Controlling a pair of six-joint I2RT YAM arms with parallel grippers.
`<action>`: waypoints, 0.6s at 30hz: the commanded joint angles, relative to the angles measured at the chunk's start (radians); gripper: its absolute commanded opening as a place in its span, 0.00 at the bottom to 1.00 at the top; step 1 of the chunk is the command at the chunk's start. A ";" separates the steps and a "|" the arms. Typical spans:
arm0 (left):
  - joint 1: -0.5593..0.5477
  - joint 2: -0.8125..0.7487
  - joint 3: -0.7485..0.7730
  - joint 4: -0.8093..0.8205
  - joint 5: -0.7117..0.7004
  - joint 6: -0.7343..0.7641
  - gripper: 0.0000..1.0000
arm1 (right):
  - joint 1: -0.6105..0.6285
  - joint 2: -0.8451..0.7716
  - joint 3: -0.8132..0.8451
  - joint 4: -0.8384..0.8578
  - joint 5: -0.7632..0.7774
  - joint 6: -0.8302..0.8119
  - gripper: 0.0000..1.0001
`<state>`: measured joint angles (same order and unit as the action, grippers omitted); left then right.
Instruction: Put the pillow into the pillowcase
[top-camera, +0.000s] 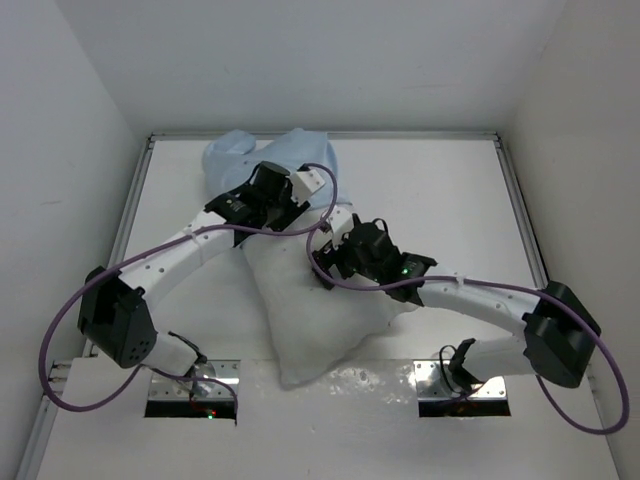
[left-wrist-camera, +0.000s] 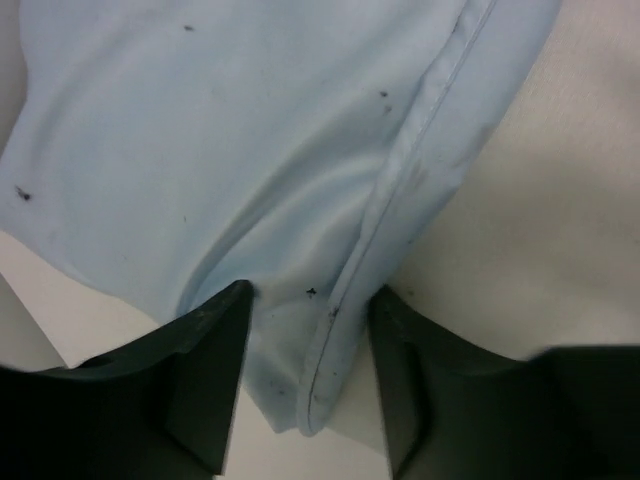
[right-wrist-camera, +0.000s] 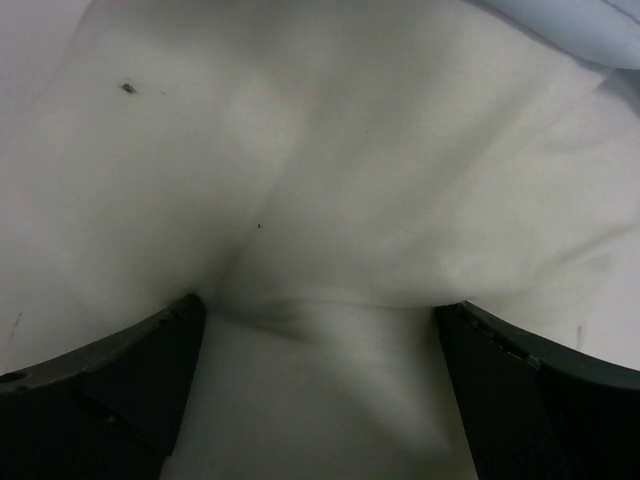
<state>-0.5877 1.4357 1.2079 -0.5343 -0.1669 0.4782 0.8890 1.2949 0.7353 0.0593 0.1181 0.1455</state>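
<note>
The white pillow (top-camera: 310, 320) lies slantwise across the middle of the table, with its far end against the light blue pillowcase (top-camera: 235, 155), which is bunched at the back. My left gripper (top-camera: 305, 185) hovers over the pillowcase's near edge. In the left wrist view the jaws of the left gripper (left-wrist-camera: 315, 290) stand apart, with the stitched hem of the pillowcase (left-wrist-camera: 250, 130) lying loosely between them. My right gripper (top-camera: 330, 250) rests on the pillow's upper part. Its view shows the right gripper (right-wrist-camera: 322, 303) spread wide open and pressed onto a fold of the pillow (right-wrist-camera: 330, 150).
White walls close in the table (top-camera: 450, 190) at the back and on both sides. Purple cables loop off both arms. The two arm bases (top-camera: 190, 385) sit at the near edge. A corner of the blue cloth (right-wrist-camera: 590, 25) shows at the top right of the right wrist view.
</note>
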 joint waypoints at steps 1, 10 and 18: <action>-0.001 0.021 0.009 0.103 -0.023 0.014 0.44 | 0.022 0.079 0.032 0.026 -0.058 0.038 0.99; 0.012 0.036 0.016 0.022 0.009 0.045 0.00 | -0.004 0.228 0.082 0.131 -0.113 0.061 0.00; -0.090 -0.063 0.168 -0.130 0.161 0.079 0.00 | -0.071 0.212 0.148 0.548 0.018 0.146 0.00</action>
<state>-0.6231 1.4132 1.3056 -0.6155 -0.1261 0.5407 0.8330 1.5291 0.8394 0.3275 0.0586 0.2417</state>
